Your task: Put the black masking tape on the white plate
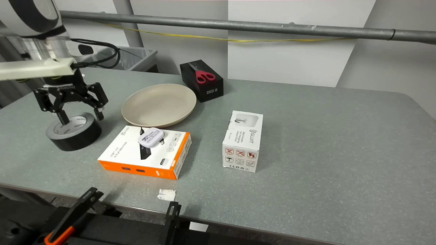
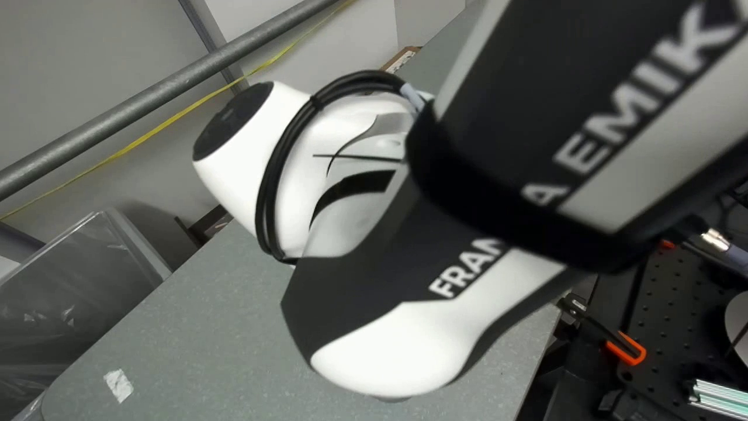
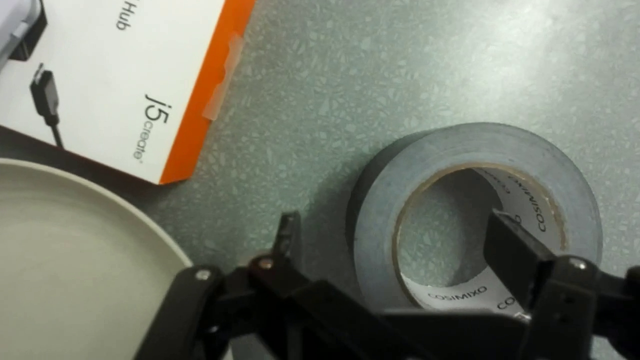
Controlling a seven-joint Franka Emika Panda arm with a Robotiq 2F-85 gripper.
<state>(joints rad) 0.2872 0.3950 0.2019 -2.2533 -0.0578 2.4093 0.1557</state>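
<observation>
The black masking tape (image 1: 78,140) lies flat on the table at the left in an exterior view. It also shows in the wrist view (image 3: 480,142), its hollow centre facing up. The white plate (image 1: 160,103) rests to its right and farther back; part of it shows at the lower left of the wrist view (image 3: 75,260). My gripper (image 1: 82,119) is open over the tape. In the wrist view (image 3: 392,220), one finger is over the hollow centre and the other is outside the ring, on the plate's side. In an exterior view the arm (image 2: 374,304) hides gripper, tape and plate.
A white and orange box (image 1: 129,153) with a small white case (image 1: 151,137) on it sits beside the tape and plate. A black box (image 1: 204,81) bearing red scissors (image 1: 204,76) stands behind the plate. A white box (image 1: 242,141) stands to the right.
</observation>
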